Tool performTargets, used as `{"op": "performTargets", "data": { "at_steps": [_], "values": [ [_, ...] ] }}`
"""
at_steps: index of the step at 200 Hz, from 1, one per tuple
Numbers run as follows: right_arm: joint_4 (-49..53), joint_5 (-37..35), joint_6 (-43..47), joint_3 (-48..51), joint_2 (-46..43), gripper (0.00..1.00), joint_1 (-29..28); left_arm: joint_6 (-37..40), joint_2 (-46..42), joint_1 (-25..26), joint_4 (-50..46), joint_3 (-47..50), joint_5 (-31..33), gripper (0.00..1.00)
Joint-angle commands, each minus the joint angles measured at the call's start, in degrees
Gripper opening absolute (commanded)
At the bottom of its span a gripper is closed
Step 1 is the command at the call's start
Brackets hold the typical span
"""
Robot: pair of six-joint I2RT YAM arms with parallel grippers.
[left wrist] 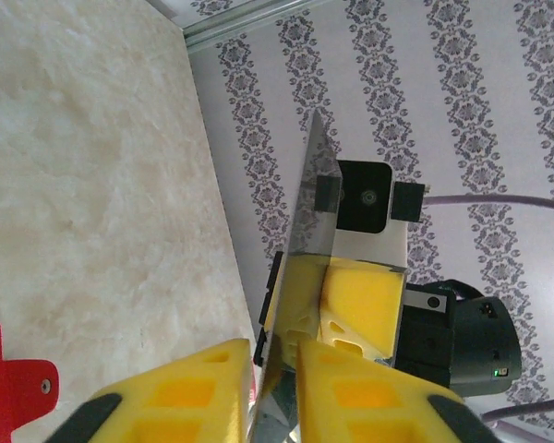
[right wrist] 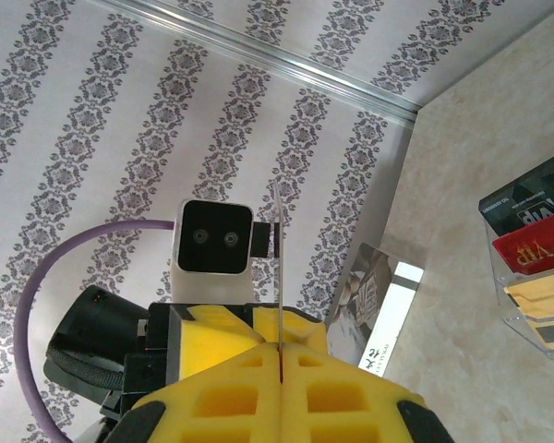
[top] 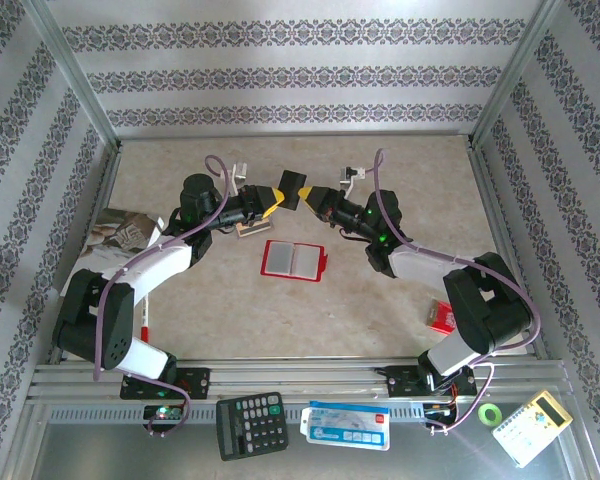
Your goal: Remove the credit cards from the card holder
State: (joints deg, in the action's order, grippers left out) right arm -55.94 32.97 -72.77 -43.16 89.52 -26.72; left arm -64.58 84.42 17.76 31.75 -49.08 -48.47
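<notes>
Above the beige marbled table (top: 400, 300), both arms reaching inward and meeting fingertip to fingertip at a thin dark grey plastic card (top: 292, 183), up in the air and clear of the surface.

At the right gripper (right wrist: 279, 346): yellow fingers pressed together, pinching one end of the dark grey plastic card, seen edge-on as a thin upright line rising from the seam between them.

At the left gripper (left wrist: 272, 351): yellow fingers set close on either side of the same card's other end. Cannot tell whether the pads touch it or stand a sliver off.

Small red folding card holder (top: 293, 259): lying open and flat on the table between the two arms, nearer their bases than the raised card, pale inner pockets facing up, apart from both grippers. A red snap tab (left wrist: 23, 388) at the lower left corner of the left wrist view.

At the right edge of the right wrist view: a clear plastic stand (right wrist: 526, 318) on the table, holding a black card (right wrist: 531, 198) with white lettering at the top, a red card (right wrist: 535, 247) beneath it and a tan card (right wrist: 545, 291) lower still, stepped one under another. Just beside the stand, a glossy printed sheet (right wrist: 374, 305).

Along the near rail: a black calculator (top: 250, 425) and a blue-and-white packet (top: 345, 425). By the right arm's base, a red box (top: 440, 317).
</notes>
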Motion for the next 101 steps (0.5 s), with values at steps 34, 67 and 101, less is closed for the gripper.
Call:
{"op": "performTargets", "data": {
  "at_steps": [34, 67, 101],
  "values": [
    [-1.9, 0.0, 0.2, 0.7, -0.6, 0.14, 0.6, 4.6, -1.9, -1.3, -4.0, -2.8, -1.3, 0.0],
    [6.3, 0.5, 3.3, 1.9, -2.7, 0.42, 1.4, 15.6, -4.4, -2.7, -18.1, -5.1, 2.6, 0.0],
    [14.8, -1.4, 5.0, 4.2, -6.2, 0.64, 2.8, 30.5, -5.4, -5.1, -38.0, -11.8, 10.8, 0.0]
  ]
}}
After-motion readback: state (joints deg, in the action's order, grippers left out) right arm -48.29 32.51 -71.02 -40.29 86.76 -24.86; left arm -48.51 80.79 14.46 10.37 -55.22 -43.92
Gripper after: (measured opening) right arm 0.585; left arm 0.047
